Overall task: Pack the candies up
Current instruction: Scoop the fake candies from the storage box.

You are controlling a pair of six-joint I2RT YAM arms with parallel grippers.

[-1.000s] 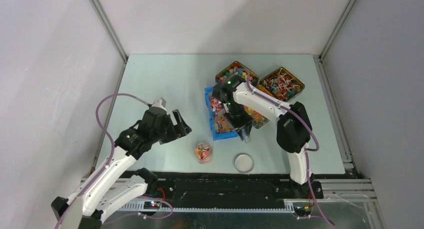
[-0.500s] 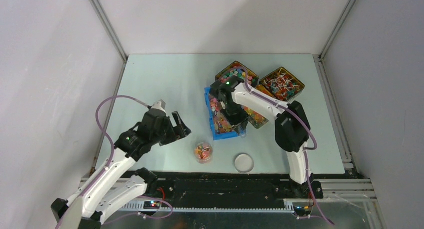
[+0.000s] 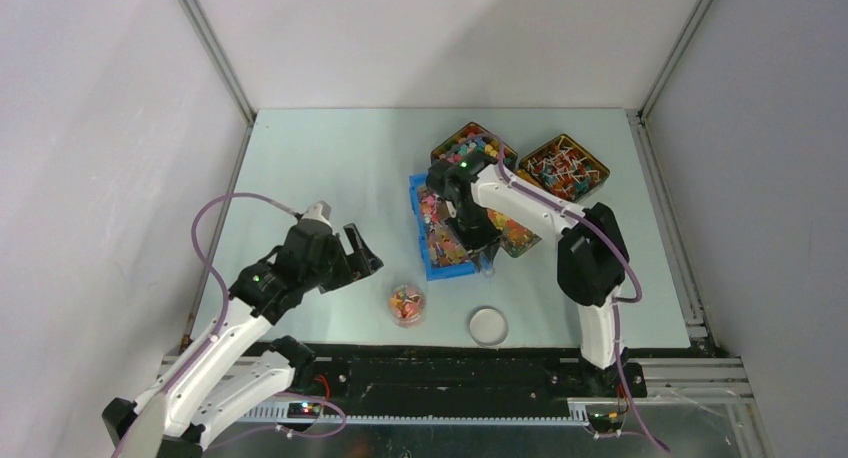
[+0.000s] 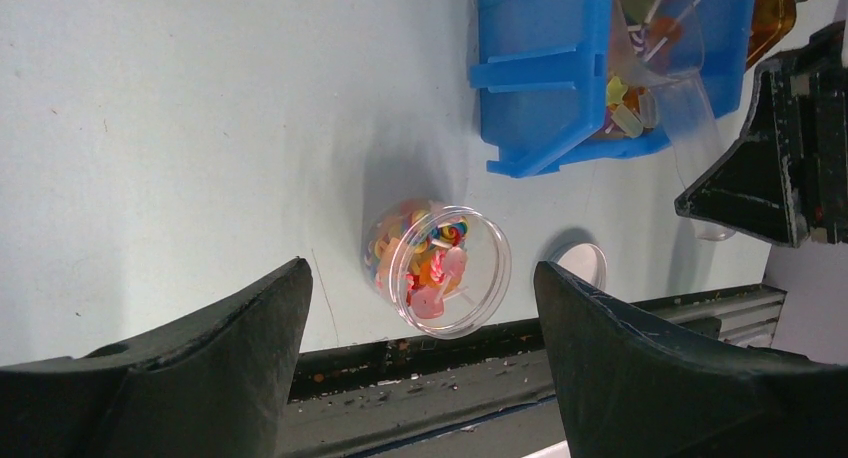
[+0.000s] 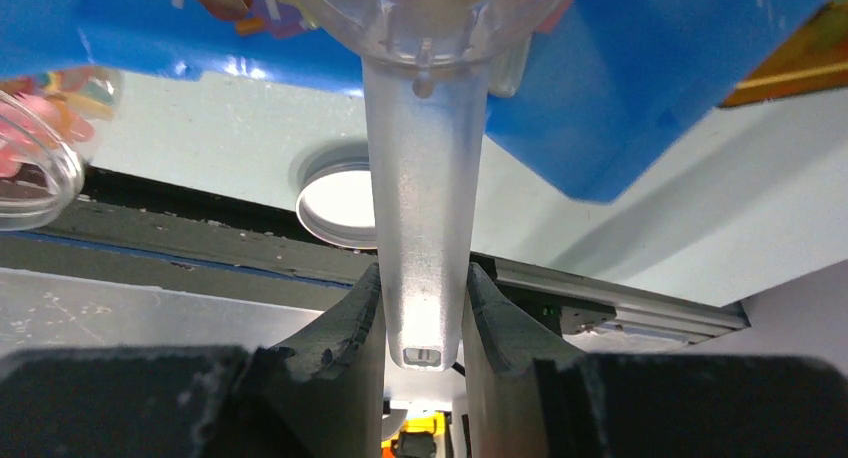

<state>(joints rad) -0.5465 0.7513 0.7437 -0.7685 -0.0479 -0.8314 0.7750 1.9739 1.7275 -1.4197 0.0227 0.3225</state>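
Note:
The candies [image 3: 436, 236] are tiny mixed-colour sweets lying in a blue bin [image 3: 447, 271]. They also show in the left wrist view [image 4: 622, 113]. My right gripper [image 5: 423, 308] is shut on the handle of a clear plastic scoop [image 5: 425, 218], and the scoop's bowl is down inside the blue bin [image 5: 650, 78]. In the top view this gripper [image 3: 478, 246] is at the bin's near right corner. A clear open jar [image 4: 437, 268] holds colourful sweets and a few lollipops. My left gripper [image 4: 420, 278] is open and hovers above and to the left of the jar [image 3: 407, 304].
The jar's lid [image 3: 488, 325] lies on the table near the front edge, right of the jar. An orange tin of sweets [image 3: 473, 143] and a tin of lollipops [image 3: 563, 168] stand behind the bin. A black rail runs along the near edge [image 4: 480, 378].
My right gripper with the scoop has shifted slightly along the blue bin, towards the back. My left arm has barely moved.

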